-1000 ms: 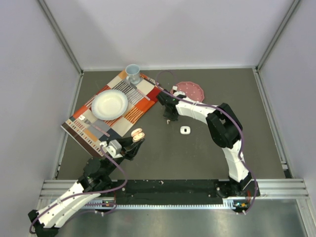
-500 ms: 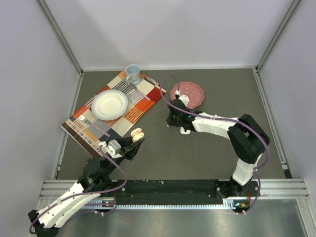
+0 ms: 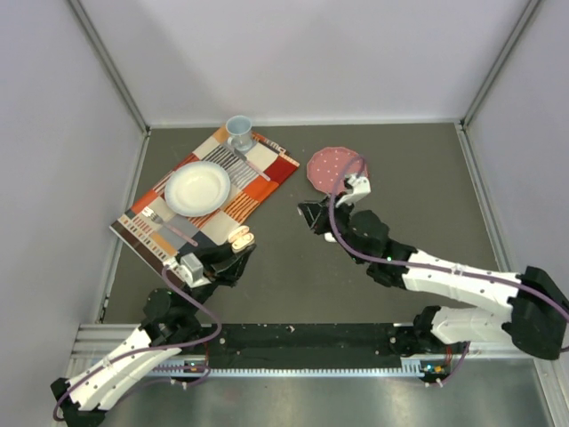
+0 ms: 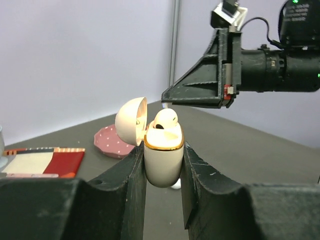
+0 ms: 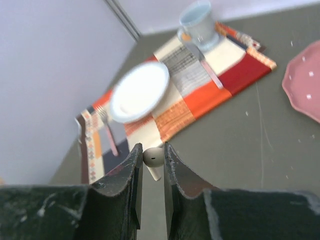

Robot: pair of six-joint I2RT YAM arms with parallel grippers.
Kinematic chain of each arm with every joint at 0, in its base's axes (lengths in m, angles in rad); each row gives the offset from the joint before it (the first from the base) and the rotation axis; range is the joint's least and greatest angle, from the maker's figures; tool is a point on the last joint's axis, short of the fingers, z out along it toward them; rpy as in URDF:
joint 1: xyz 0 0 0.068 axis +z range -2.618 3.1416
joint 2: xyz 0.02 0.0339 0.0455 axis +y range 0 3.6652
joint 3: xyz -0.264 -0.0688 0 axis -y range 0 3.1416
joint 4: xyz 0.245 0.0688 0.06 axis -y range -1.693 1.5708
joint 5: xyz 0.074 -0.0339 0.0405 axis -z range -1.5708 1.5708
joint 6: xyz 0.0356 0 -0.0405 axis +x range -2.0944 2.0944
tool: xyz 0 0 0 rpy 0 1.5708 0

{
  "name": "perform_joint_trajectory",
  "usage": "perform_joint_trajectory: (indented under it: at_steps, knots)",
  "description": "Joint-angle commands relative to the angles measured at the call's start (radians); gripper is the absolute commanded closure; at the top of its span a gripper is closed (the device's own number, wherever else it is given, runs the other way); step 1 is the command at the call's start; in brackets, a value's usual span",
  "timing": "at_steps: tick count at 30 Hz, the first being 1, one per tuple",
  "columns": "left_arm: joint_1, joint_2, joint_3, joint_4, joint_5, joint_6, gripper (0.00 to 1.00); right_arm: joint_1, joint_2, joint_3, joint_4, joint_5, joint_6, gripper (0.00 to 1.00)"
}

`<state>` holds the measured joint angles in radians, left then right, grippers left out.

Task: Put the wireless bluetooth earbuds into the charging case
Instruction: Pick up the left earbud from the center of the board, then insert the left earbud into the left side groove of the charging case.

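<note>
Grey table [image 3: 418, 178], earbud [image 5: 153, 157] between right jaws, case [image 4: 163, 157] between left jaws

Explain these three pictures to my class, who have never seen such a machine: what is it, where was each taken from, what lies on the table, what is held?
These are two robot arms bolted at a table's near edge, each ending in a two-finger gripper. One picture looks down from above; the other two come from cameras on the wrists. On the table lie a patterned placemat with a white plate and a blue cup, and a pink plate beside it. The left gripper is shut on an open charging case with one earbud seated inside. The right gripper pinches a second earbud.
</note>
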<state>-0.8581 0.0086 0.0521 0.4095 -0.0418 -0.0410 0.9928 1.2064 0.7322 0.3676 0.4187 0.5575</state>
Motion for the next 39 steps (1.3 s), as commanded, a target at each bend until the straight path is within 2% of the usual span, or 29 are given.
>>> perform_joint_trajectory:
  at_steps: [1, 9, 16, 23, 39]
  knots:
    - [0.004, 0.029, -0.024, 0.158, 0.029, -0.023, 1.00, 0.026, -0.122, -0.082, 0.243, 0.043, -0.039, 1.00]
    - [0.002, 0.132, -0.023, 0.270, 0.036, -0.042, 1.00, 0.064, -0.212, -0.177, 0.520, -0.063, -0.033, 1.00]
    - [0.004, 0.203, -0.023, 0.339, 0.092, -0.045, 1.00, 0.148, -0.176, -0.188, 0.671, -0.064, -0.079, 1.00]
    - [0.004, 0.257, -0.040, 0.423, 0.099, -0.040, 1.00, 0.234, -0.120, -0.159, 0.738, -0.041, -0.152, 1.00]
    - [0.002, 0.355, -0.047, 0.529, 0.103, -0.060, 1.00, 0.343, 0.004, -0.042, 0.769, -0.118, -0.195, 1.00]
